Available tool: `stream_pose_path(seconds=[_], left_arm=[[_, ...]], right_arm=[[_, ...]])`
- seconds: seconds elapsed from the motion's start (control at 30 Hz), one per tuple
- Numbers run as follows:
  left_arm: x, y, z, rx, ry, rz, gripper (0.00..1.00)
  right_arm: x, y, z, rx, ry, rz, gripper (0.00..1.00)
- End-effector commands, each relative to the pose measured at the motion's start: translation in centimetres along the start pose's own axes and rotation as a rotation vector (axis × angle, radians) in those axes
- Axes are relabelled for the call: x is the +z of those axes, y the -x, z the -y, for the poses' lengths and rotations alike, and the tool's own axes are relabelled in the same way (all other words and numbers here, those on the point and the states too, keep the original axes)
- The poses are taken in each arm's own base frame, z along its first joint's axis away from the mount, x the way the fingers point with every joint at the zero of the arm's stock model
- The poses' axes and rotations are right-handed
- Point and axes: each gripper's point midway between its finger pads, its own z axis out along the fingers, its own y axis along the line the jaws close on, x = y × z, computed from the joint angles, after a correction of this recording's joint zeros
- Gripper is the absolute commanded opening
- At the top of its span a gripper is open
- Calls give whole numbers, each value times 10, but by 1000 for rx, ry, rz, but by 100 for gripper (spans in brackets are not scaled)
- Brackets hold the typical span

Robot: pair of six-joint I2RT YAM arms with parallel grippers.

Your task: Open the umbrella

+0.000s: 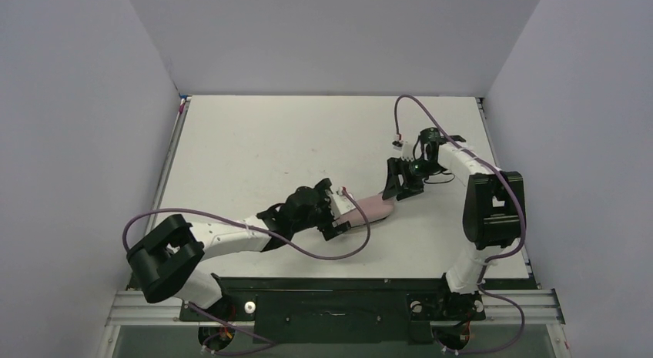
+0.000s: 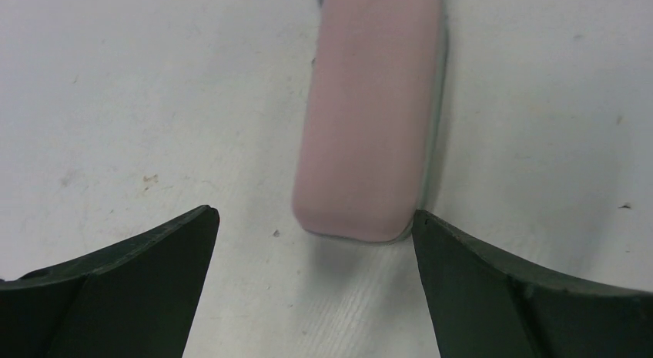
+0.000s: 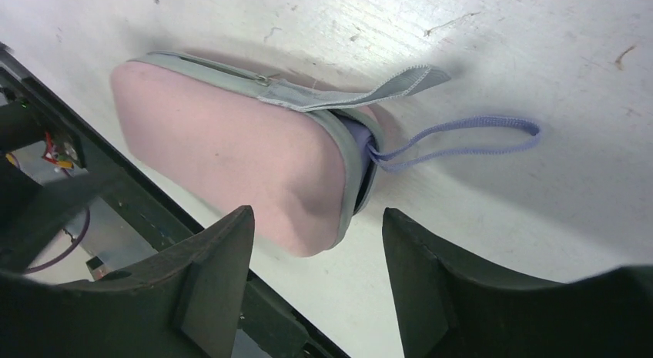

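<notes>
A pale pink oval case (image 1: 376,208) lies on the white table between my two grippers. It also shows in the left wrist view (image 2: 370,112) and the right wrist view (image 3: 231,150). The umbrella is almost wholly hidden inside it. Only its lavender strap (image 3: 462,138) and a bit of lavender handle (image 3: 359,141) stick out of the case's partly open end. My left gripper (image 1: 344,212) (image 2: 314,219) is open at the case's near-left end, with its right finger (image 2: 462,273) next to the corner. My right gripper (image 1: 400,187) (image 3: 317,215) is open just over the strap end.
A grey zipper flap (image 3: 362,88) sticks out at the case's open end. The left arm's purple cable (image 1: 339,250) loops above the table near the front edge. The black front rail (image 1: 331,285) and white walls bound the table (image 1: 254,142).
</notes>
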Motion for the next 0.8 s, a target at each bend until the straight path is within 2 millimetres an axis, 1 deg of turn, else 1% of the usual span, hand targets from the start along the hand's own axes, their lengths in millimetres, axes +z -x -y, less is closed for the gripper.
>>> stream_pose_path(seconds=[0.0,0.03,0.07,0.1,0.13,0.17,0.2,0.23,0.27,0.3,0.47,0.53,0.7,0.77], left_arm=[[15,28,23,69,-40,51,97],[18,32,23,78,-26,63,97],[22,28,26,97,-17,51,97],[24,32,27,119,-13,67,97],[28,28,28,131,-6,55,97],[31,32,28,153,-1,66,97],[35,27,28,164,2,52,97],[38,30,27,178,7,56,97],[42,25,28,185,8,39,97],[45,27,27,195,11,41,97],[54,15,27,232,15,9,97],[54,16,24,235,32,13,97],[48,36,14,220,64,57,97],[47,41,10,211,70,65,97]], right_arm=[[-22,13,-19,-30,37,96,58],[-24,12,-23,-31,52,98,58],[-25,11,-24,-32,57,98,58],[-27,11,-27,-38,61,104,58],[-28,10,-27,-41,60,105,58],[-30,10,-28,-51,57,112,58],[-31,9,-28,-55,54,113,58],[-33,9,-29,-67,48,120,58],[-35,9,-29,-74,44,127,58],[-37,9,-29,-77,42,129,57],[-43,8,-26,-81,33,144,57],[-45,9,-25,-83,31,148,57],[-47,8,-21,-90,24,148,57],[-47,8,-21,-93,27,148,57]])
